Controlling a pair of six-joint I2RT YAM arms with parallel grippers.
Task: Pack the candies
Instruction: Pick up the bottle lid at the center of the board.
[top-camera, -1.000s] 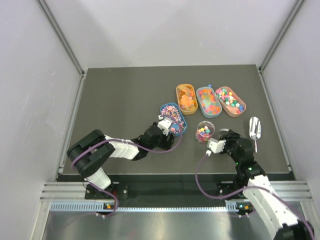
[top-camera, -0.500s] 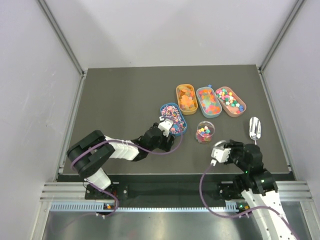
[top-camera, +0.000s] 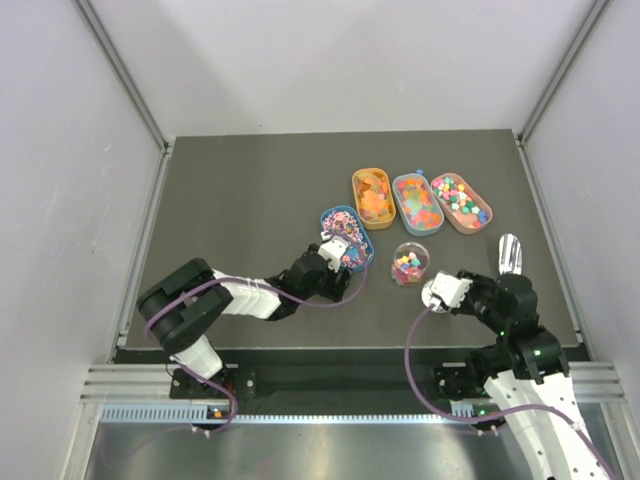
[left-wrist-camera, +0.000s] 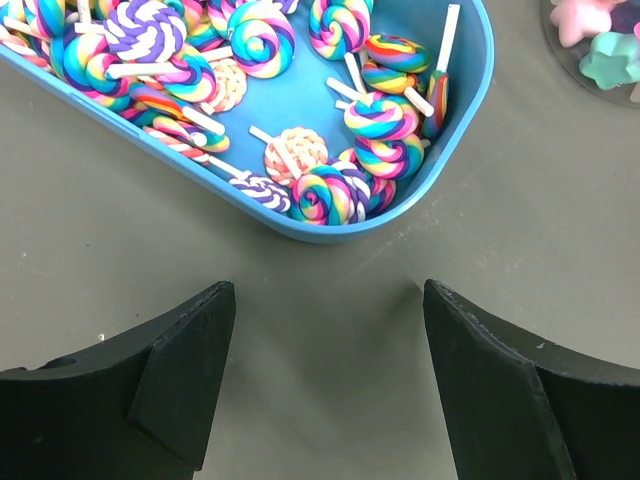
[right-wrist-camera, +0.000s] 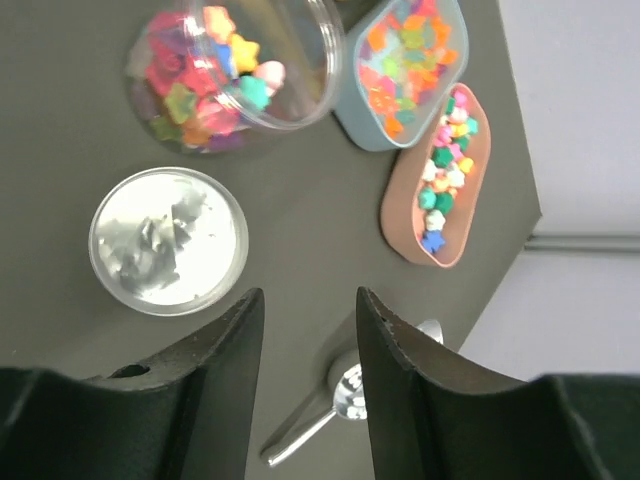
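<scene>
The candies fill a clear round jar as star-shaped bits. More lie in the orange tray, the blue-grey tray and the pink tray. Swirl lollipops fill the blue tray. My left gripper stands open over bare table just short of the blue tray. Beside the jar, my right gripper hangs open and holds nothing. The clear lid lies flat on the table to its left.
A metal scoop lies on the table at the right, showing below my right fingers. The dark mat's right edge and grey walls close in the workspace.
My right gripper's jaws have widened a little and the arm has pulled back toward its base, with the lid lying on the table. The left arm has not moved.
</scene>
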